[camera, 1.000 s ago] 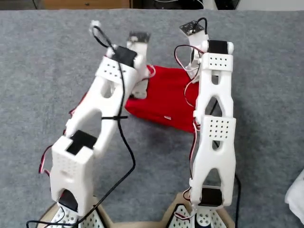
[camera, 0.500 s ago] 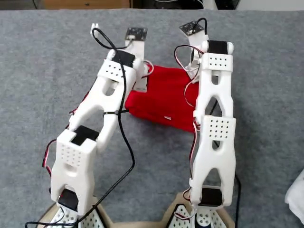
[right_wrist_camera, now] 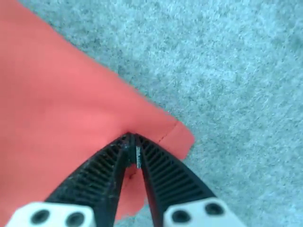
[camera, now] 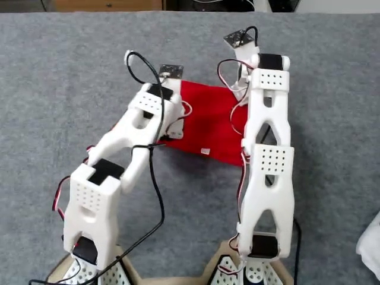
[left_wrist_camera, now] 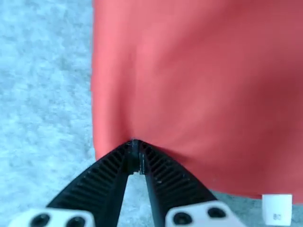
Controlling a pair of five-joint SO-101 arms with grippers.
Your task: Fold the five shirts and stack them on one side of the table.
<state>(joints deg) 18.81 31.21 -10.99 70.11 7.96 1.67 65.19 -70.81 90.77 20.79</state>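
**Both grippers clamped on the red shirt, one on each side edge**

I'm holding the shirt (camera: 208,122) with both arms. It's lying flat a little toward 12 o'clock of the table's middle, between my two arms. My left gripper (left_wrist_camera: 135,146) is clamped on its 9 o'clock edge, jaws together, with the cloth puckering into the tips. My right gripper (right_wrist_camera: 130,142) is nipped tight on the 3 o'clock edge, just beside a stitched corner.

How is it going to handle? I'm judging it light, thin and thoroughly floppy, so whatever I'm not gripping is going to sag and drag. It's not fragile and not slippery against ribbed pads, though a single layer could be slipping out under a hard pull. Edges and corners are the places to take it. I'm wanting both sides lifted together and level, so a fold is coming over square rather than twisting. A small white tag (camera: 205,151) is sitting at the 6 o'clock edge, a handy marker for that end.

The table (camera: 59,89) is wearing grey felt, and I'm expecting it to be grabbing the fabric. That's good for keeping a fold put and poor for sliding, so lifting is beating dragging here. A white cloth (camera: 371,243) is peeking in at the 4 o'clock edge, and I can't tell whether it's another shirt. A wooden strip (camera: 107,5) is running along 12 o'clock behind the table.
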